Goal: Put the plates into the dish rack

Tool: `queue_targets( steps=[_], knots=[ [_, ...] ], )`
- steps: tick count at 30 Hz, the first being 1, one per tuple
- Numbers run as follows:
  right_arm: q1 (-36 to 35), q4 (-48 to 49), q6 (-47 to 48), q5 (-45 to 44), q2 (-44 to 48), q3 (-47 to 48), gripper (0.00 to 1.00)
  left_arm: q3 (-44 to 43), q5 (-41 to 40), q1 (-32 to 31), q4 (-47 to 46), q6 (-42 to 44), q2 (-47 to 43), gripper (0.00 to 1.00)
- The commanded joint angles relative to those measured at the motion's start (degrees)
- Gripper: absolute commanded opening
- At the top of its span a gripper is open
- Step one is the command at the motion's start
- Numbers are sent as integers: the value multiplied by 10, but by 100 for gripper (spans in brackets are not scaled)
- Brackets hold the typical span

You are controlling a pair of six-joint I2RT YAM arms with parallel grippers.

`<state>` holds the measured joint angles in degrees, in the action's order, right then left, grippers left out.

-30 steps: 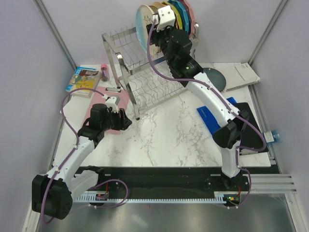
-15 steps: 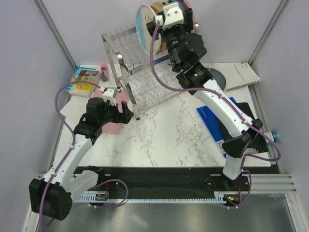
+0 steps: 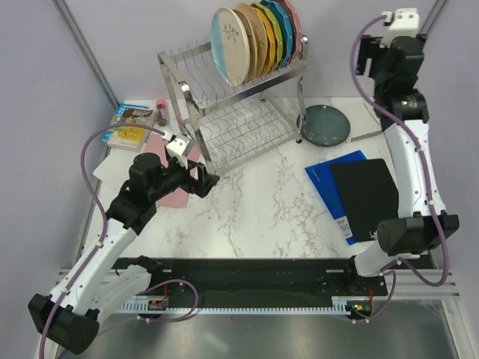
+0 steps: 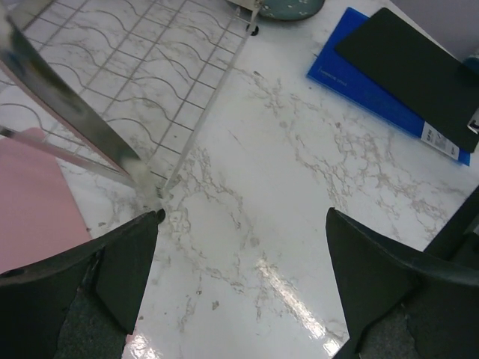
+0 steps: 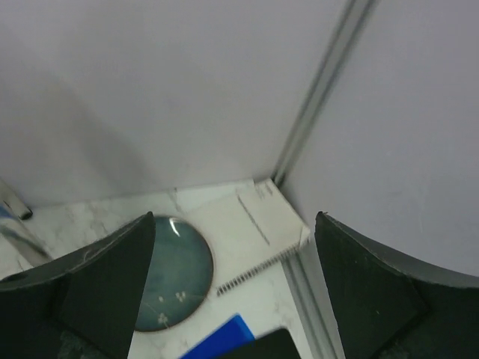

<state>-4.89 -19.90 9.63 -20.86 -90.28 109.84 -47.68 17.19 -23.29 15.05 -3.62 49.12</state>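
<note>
Three plates are standing in the upper tier of the dish rack (image 3: 187,63): the half-blue plate (image 3: 224,37) and two cream plates (image 3: 247,30), beside plain coloured plates (image 3: 278,30). The dark teal plate (image 3: 326,123) is lying flat on the counter (image 3: 277,209) just right of the rack, not yet loaded. Your right hand (image 5: 233,217) is hovering high at the far right, spread and empty. Your left hand (image 4: 243,217) is hovering by the rack's near-left leg, also spread and empty.

White marble-veined surface (image 3: 277,202), boxed in by plain lavender walls (image 3: 37,90) with grey metal corner posts (image 3: 84,45). Black rail (image 3: 247,268) along the near edge. Light glare on surface, left wrist view.
</note>
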Motion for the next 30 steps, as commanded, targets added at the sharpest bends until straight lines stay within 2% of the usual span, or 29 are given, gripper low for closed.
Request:
queue_targets(
  steps=[1, 2, 5, 7, 9, 13, 19, 26, 30],
  knots=[
    [115, -188, -133, 229, -96, 15, 96, 22, 48, -19, 31, 18, -7, 100],
    [123, -186, -132, 283, -114, 15, 94, 33, 63, -18, 32, 9, -6, 100],
    [146, -183, -112, 360, -185, 56, 86, 48, 78, -18, 37, 7, 1, 100],
    [166, -186, -124, 379, -242, 88, 86, 48, 79, -18, 44, 7, 18, 100],
    [179, -189, -129, 414, -300, 136, 82, 44, 112, -18, 69, 26, 33, 100],
    [196, -189, -122, 438, -384, 212, 79, 50, 155, -17, 82, 63, 63, 100],
    [211, -173, -131, 492, -499, 289, 75, 23, 136, -14, 131, 123, 115, 100],
    [232, -118, -190, 562, -584, 307, 75, -13, 132, -13, 168, 165, 185, 100],
    [238, -100, -207, 571, -618, 324, 75, -32, 130, -14, 172, 172, 221, 100]
  ],
)
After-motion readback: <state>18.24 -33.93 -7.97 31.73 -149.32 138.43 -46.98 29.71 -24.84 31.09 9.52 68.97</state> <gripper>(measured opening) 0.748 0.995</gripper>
